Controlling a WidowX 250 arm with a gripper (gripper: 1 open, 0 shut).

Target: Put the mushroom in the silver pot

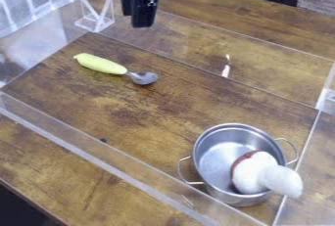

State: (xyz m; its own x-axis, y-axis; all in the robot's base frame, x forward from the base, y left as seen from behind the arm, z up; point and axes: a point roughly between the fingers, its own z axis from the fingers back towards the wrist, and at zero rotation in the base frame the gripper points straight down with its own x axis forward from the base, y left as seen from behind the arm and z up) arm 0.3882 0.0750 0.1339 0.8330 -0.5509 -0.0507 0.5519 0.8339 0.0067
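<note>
Your black two-fingered pincer point(140, 17) hangs at the top of the view, pointing straight down, its fingers pressed together with nothing between them. It is up in the air over the far part of the wooden table point(157, 113), well apart from everything that lies on it.

Below it and a little toward you lies the metal spoon with the yellow handle point(116, 68), bowl to the right and handle to the left, flat on the planks.

Look to the near right corner for the containers. The small round shiny steel pot with a rolled rim and two loop side handles point(214, 144) stands upright there. The toy mushroom with a plump white stem and reddish-brown rounded cap point(263, 175) lies in it, tilted: the cap sits down inside the pot, and the white stem leans on the right rim and sticks out over it.

The arm above the pincer is cut off by the top edge, so you see only the dark wrist block and the fingers, held vertical.

The table is dark brown wood with visible grain. Clear acrylic walls point(92, 147) fence the working area; one runs diagonally across the near left.
</note>
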